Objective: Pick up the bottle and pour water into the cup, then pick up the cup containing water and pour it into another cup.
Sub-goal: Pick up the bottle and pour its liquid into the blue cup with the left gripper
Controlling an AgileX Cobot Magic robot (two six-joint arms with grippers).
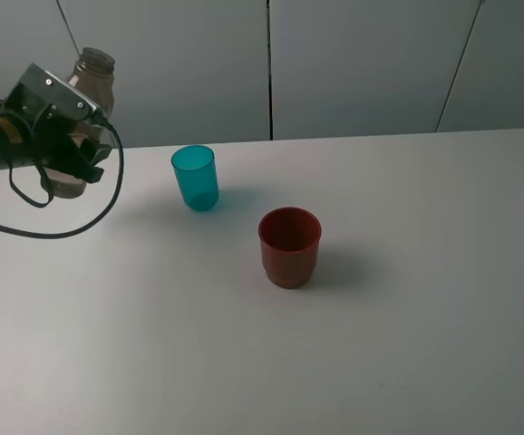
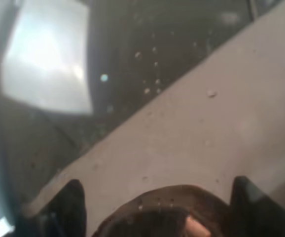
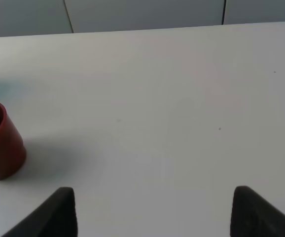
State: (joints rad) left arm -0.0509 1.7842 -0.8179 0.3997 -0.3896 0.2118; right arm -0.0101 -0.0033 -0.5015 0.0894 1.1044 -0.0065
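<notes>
Jutting in from the left, left hand (image 1: 73, 163) clamped on the bottle (image 1: 92, 72), right hand (image 3: 155, 212) spread apart.

From where I stand, a wide white table (image 1: 425, 362) fills most of the space. Its top is matte and plain, with a few tiny dark specks (image 3: 219, 129) visible up close. Its far edge (image 1: 407, 135) runs straight across in front of the wall (image 1: 362, 63), which is made of pale grey panels. A thin dark seam (image 1: 268, 68) runs vertically near the middle, a slanted seam (image 1: 461, 63) lies further right, and a left seam (image 1: 65, 32) shows too. The light is soft and even, and shadows on the tabletop are faint and blurred
</notes>
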